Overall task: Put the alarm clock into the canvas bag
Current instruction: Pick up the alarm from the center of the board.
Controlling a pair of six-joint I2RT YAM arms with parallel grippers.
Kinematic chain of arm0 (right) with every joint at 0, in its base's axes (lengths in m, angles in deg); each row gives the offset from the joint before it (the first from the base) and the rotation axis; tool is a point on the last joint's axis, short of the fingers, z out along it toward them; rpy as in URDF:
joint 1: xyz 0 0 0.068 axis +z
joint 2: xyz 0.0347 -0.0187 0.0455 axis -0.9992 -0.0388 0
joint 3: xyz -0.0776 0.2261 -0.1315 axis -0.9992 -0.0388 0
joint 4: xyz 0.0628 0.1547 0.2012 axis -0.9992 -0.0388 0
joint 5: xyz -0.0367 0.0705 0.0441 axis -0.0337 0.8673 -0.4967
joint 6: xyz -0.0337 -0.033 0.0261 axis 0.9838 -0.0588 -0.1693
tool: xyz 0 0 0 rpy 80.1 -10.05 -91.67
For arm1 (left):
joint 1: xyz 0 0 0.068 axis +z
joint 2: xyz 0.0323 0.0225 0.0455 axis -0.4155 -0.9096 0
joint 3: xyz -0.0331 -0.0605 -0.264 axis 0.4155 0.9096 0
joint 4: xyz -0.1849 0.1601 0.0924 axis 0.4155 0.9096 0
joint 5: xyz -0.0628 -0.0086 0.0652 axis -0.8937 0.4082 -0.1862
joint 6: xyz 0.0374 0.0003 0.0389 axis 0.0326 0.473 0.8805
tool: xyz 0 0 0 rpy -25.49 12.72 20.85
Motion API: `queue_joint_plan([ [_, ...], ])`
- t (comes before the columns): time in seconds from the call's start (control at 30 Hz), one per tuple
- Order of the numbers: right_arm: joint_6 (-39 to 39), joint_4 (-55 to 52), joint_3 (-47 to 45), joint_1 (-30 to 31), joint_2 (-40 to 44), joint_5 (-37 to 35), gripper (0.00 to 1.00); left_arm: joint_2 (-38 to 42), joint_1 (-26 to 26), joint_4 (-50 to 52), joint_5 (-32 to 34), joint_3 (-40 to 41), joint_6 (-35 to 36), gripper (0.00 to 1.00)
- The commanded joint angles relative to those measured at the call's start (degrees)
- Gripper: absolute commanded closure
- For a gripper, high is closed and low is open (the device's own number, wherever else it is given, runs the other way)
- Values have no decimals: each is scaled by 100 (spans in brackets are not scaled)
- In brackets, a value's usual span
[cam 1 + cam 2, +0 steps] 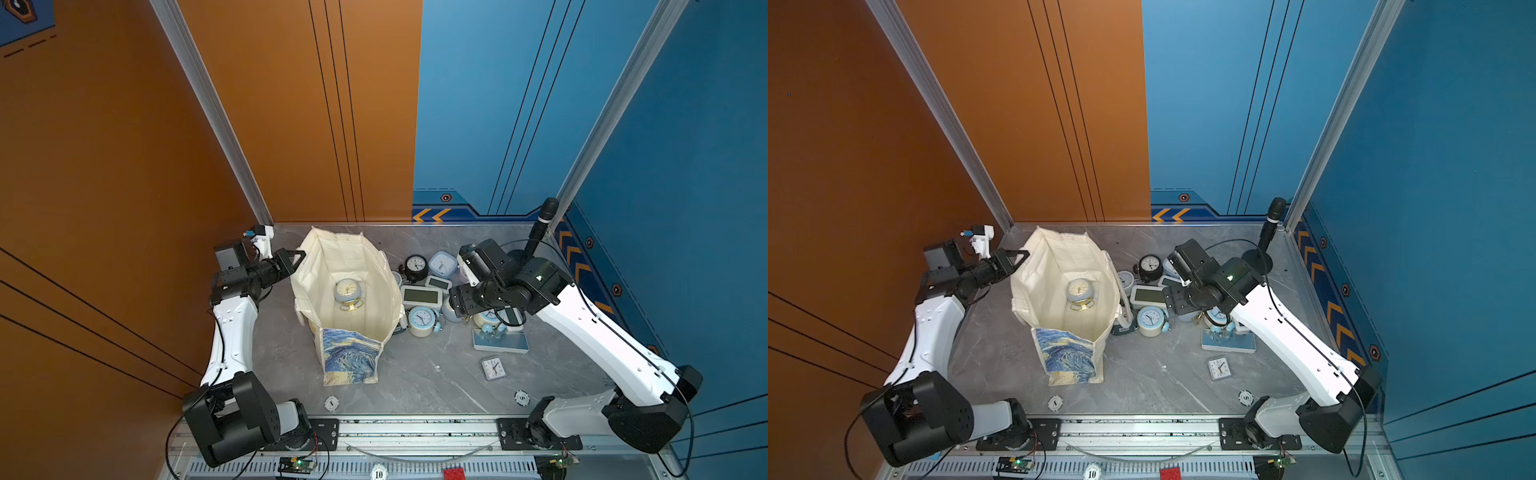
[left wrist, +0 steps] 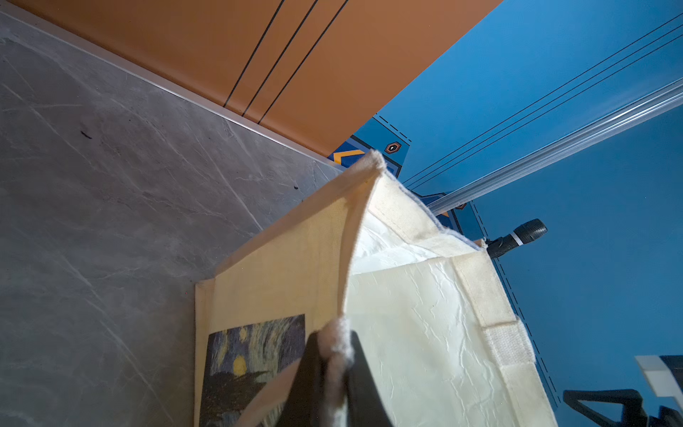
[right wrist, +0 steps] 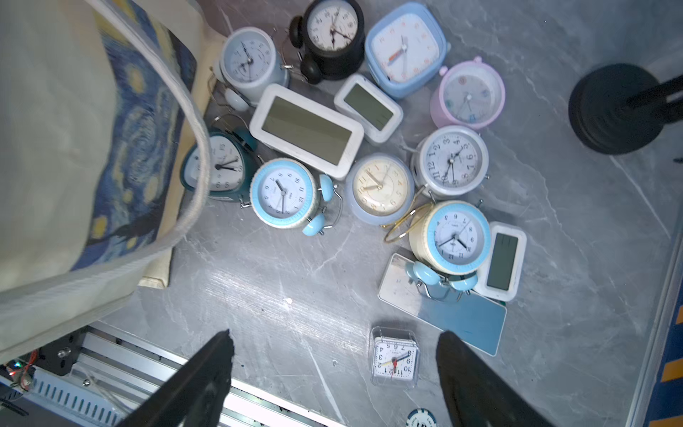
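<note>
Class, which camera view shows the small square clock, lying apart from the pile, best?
The right wrist view: the small square clock is close, its numerals readable. Both top views show it small and blurry. The left wrist view misses it.

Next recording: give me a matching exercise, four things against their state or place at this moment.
1. left gripper
2. right gripper
3. bag
4. black clock

A. open, holding nothing
B. standing open, a clock inside
C. shut on the bag's rim
D. lying on the table

Pairs: 1-C, 2-A, 3-B, 4-D.
</note>
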State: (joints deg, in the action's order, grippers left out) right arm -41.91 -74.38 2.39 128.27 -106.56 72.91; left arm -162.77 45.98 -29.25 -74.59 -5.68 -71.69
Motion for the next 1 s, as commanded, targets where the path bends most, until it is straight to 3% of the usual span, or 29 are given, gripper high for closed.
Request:
queue_joint_plan([
  [0.0,-279,-7,-719,-234,283,-16,11,44,52,-26,-105,59,-11,100],
  [0.4,-1206,788,-3226,-718,780,220,6,79,45,-28,-115,50,-21,100],
  [0.6,-1575,1527,-4031,-710,795,361,0,75,21,-27,-123,50,-23,100],
  [0.97,-1739,2164,-4730,-688,489,448,0,63,19,-29,-108,59,-21,100],
])
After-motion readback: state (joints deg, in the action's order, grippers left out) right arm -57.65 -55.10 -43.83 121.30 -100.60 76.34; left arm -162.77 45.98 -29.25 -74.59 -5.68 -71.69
